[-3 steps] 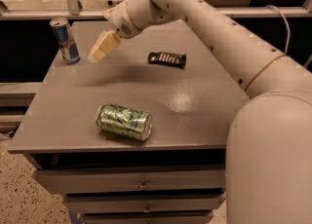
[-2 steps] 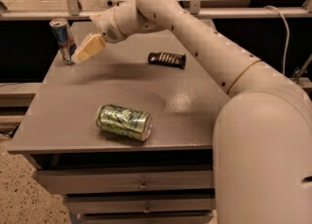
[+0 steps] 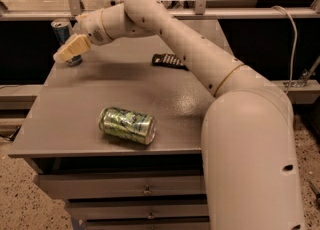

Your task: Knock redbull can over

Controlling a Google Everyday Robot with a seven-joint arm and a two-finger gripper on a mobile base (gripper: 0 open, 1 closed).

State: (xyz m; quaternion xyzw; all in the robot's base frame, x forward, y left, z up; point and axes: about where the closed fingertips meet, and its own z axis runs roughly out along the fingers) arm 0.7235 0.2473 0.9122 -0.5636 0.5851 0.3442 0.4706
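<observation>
At the table's (image 3: 90, 86) far left corner, the gripper (image 3: 61, 55), fingers (image 3: 75, 46) wide apart and holding nothing, crosses the upright redbull can's (image 3: 61, 28) lower half.

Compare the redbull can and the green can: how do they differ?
The redbull can stands upright far left on the table; the green can lies on its side near the front edge. The redbull can is slimmer and blue-silver; the green can is wider, green-patterned. The gripper partly covers the redbull can, not the green can. Both are cans.
</observation>
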